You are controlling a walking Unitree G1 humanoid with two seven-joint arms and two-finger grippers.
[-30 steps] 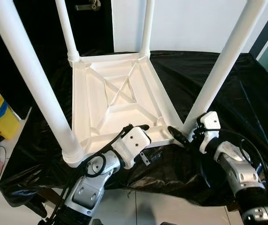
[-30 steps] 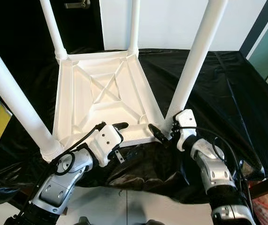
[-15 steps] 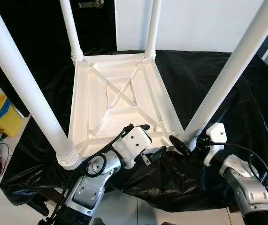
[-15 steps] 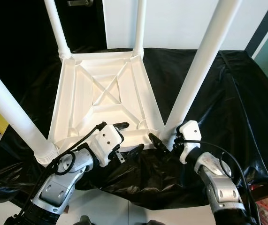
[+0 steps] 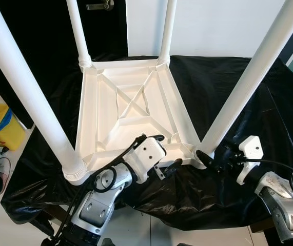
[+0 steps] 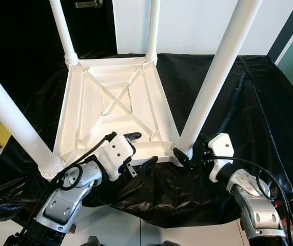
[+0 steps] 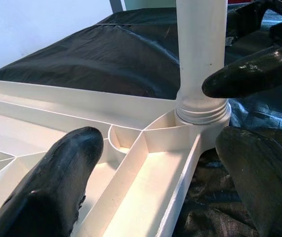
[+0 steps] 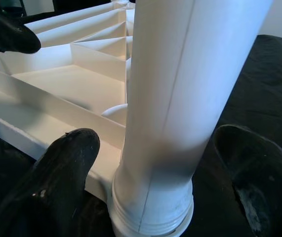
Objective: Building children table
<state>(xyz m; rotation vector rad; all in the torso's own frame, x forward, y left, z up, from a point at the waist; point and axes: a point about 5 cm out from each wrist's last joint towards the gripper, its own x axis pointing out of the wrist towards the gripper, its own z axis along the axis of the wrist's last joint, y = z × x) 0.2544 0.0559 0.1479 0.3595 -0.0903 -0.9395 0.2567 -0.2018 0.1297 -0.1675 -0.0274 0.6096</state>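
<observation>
Left eye view: the upturned table (image 5: 131,110) sits on black sheet (image 5: 223,92), four legs in. Our left gripper (image 5: 162,154) straddles its near rim, unclenched; right gripper (image 8: 150,187) gapes around the near-right leg (image 5: 249,82). Next, we judge, clamp and twist it tight.

Both arms are silver metal with round joint housings and black cables looped along the outside. Each wrist ends in a white plastic housing. The left gripper (image 5: 162,152) and right gripper (image 5: 211,160) each carry two long, rounded black fingers (image 7: 57,185) with a matte, slightly scuffed surface.
</observation>
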